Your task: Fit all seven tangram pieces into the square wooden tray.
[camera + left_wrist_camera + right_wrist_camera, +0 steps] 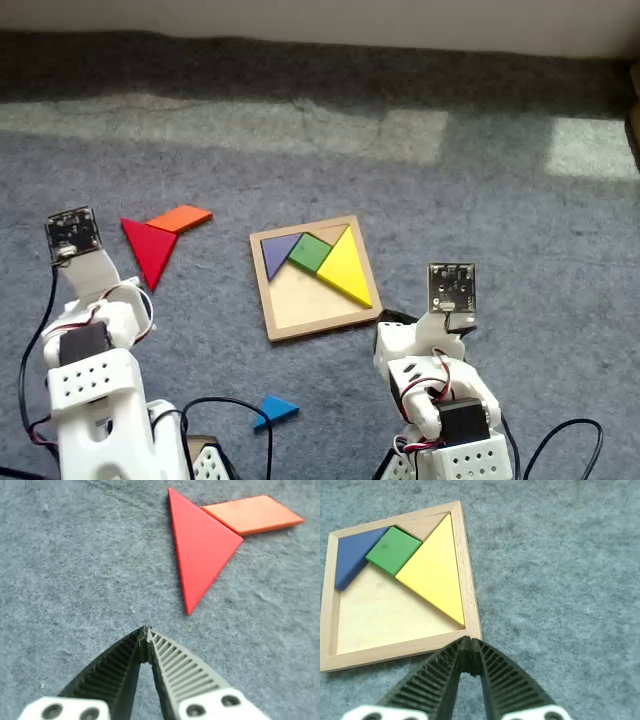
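Three pieces sit in the tray (300, 300): blue piece (276, 252), green square (311, 251), yellow triangle (347, 266); left of the tray the red triangle (148, 248) and orange piece (182, 217) wait, touching; a small blue triangle (274, 410) lies on the tray's arm side; left pincer (145, 632) and right pincer (468, 642) are both pressed together, empty

Grey-blue carpet (480, 200) covers the counter, sunlit patches (300, 125) across far side, pale wall (350, 20) at back, w/ dark shadow band below it

One wooden tray (298, 300). Seated inside, three: purple piece (275, 255), green piece (311, 252), yellow piece (345, 268). Loose outside, three: red piece (148, 248), orange piece (182, 217), blue piece (275, 410).
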